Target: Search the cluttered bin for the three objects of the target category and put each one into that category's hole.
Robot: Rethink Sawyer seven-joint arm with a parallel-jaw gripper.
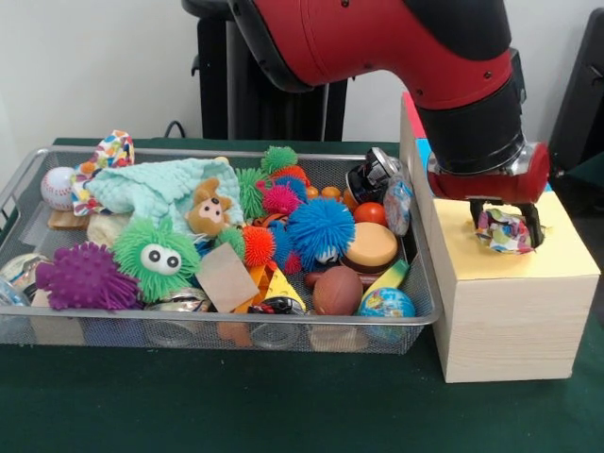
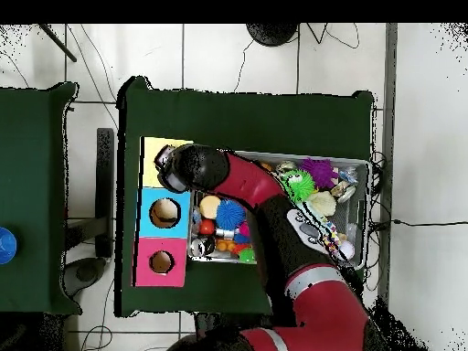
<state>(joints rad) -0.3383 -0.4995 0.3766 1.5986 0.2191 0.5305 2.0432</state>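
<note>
Only front view shows end effector [image 1: 507, 229] gripping dotted cloth [image 1: 503, 231].

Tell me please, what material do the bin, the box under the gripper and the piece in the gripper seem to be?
The bin: silver wire mesh with a shiny metal rim.
The box: pale wood, as its side grain suggests, with a matte yellow top, perhaps painted.
The cloth piece held in the gripper: probably soft white fabric with multicoloured print, since it looks crumpled.
</note>
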